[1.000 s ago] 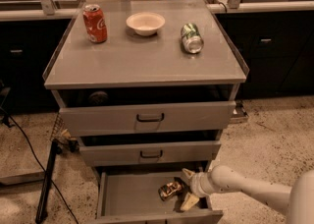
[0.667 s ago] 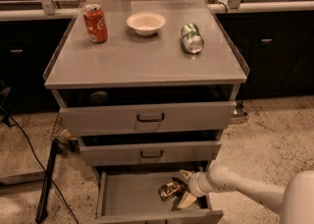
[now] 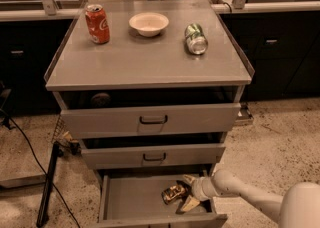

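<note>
My gripper (image 3: 184, 193) reaches from the lower right into the open bottom drawer (image 3: 132, 201) of a grey cabinet. Its pale fingers (image 3: 189, 204) stand open, one above and one below a crumpled shiny brown-gold packet (image 3: 172, 193) lying on the drawer floor. The fingertips are at the packet's right end, close to it or touching it. The white arm (image 3: 240, 192) runs off to the lower right corner.
On the cabinet top (image 3: 145, 64) stand a red soda can (image 3: 97, 23) and a white bowl (image 3: 149, 23), with a green can (image 3: 196, 39) lying on its side. The top drawer (image 3: 150, 119) and middle drawer (image 3: 152, 156) are slightly ajar. A black cable (image 3: 30, 154) trails on the floor at left.
The gripper has edged a little left and deeper into the bottom drawer, closing in on the packet. Its fingers stay spread.
</note>
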